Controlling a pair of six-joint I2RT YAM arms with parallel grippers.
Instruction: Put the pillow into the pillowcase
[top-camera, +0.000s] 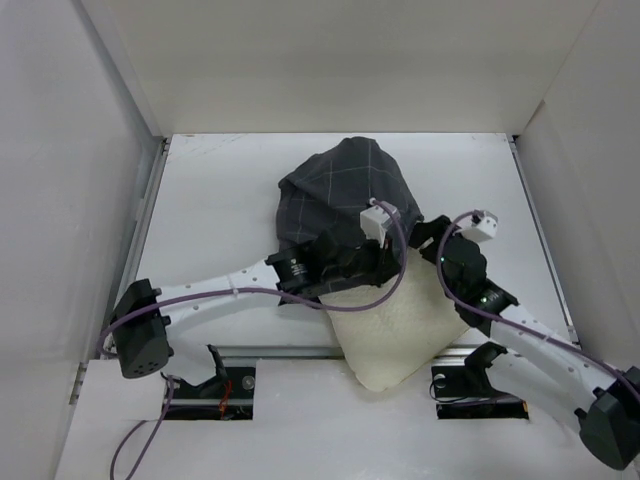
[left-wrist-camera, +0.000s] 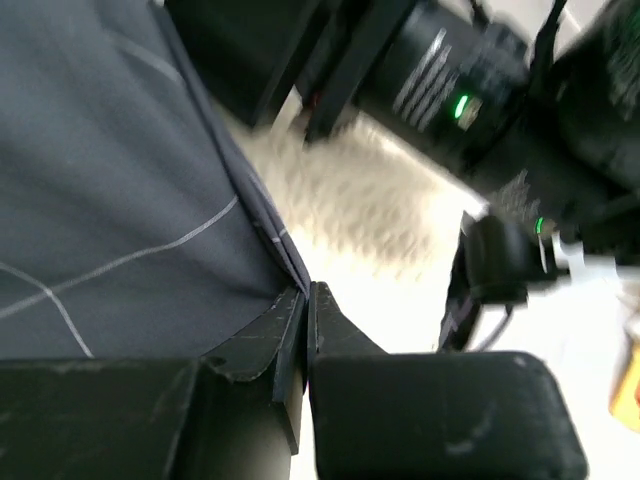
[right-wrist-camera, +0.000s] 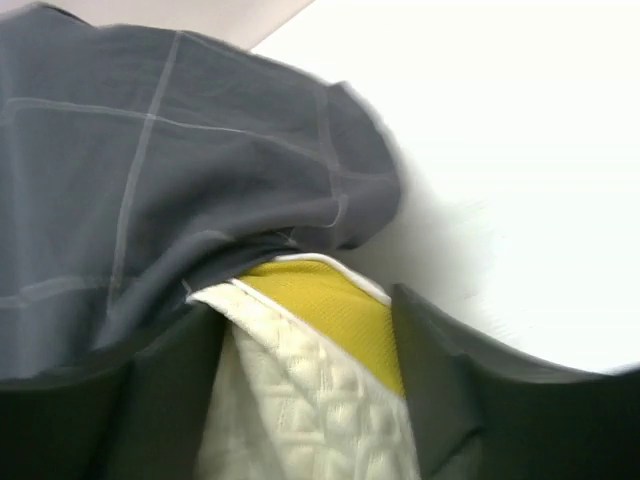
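The pillowcase (top-camera: 340, 195) sits in the middle of the table (top-camera: 220, 200), toward the far side, all bunched up. It covers the far end of the pillow (top-camera: 395, 330). The near end of the pillow is bare and sticks out toward the arms — one corner reaches over the near edge of the table.

The left arm (top-camera: 220, 290) comes in from the left and lies across the spot where the pillowcase meets the pillow. The left gripper (left-wrist-camera: 308, 296) is closed tight. Its two fingers pinch the edge of the pillowcase right at their tips. In the left wrist view the grey cloth fills the left side. The fluffy pillow lies just past the tips, a bit to the right. The right arm (left-wrist-camera: 450, 90) is close behind it, black with small green lights.

The right gripper (right-wrist-camera: 305, 305) is at the right side of the pillow, just where the pillowcase ends. Its fingers are spread apart, not shut. A corner of the pillow sits in the gap between them. That corner is yellow on top, with white quilted cloth below. The pillowcase hangs over this corner from above and from the left — its rim lies on the pillow just beyond the fingertips. The white table shows to the right of it.
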